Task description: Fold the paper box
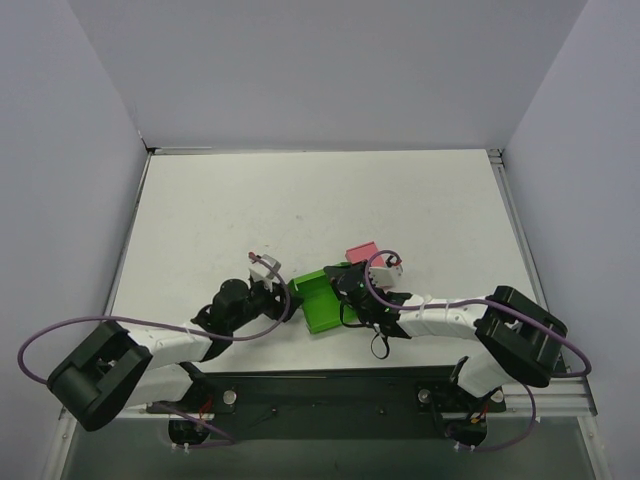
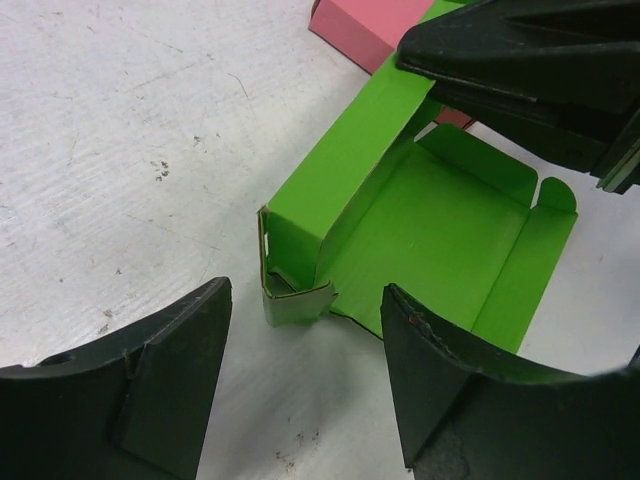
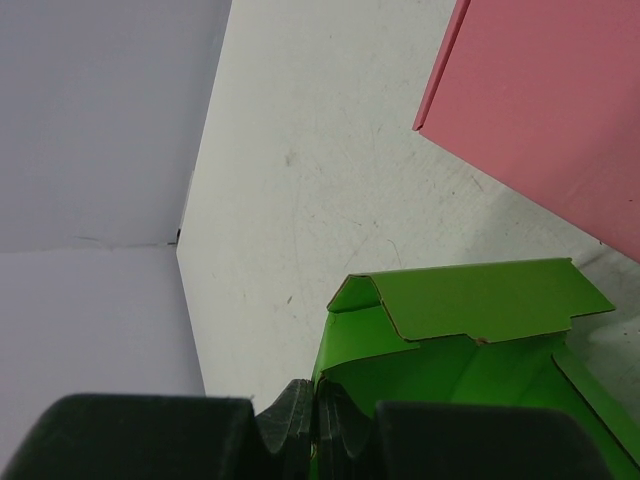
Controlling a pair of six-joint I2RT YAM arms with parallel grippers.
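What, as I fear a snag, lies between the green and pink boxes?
Only bare table, seen in the right wrist view, separates the paper box from the pink box.

The white table (image 1: 200,220) carries the paper box (image 1: 322,304) beside a pink box (image 1: 360,250).

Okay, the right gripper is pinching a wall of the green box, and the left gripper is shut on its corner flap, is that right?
Not quite. The left gripper is open, not shut. In the left wrist view its fingers stand wide apart on either side of the corner flap of the green paper box, not closed on it. The right gripper does pinch a wall of the box.
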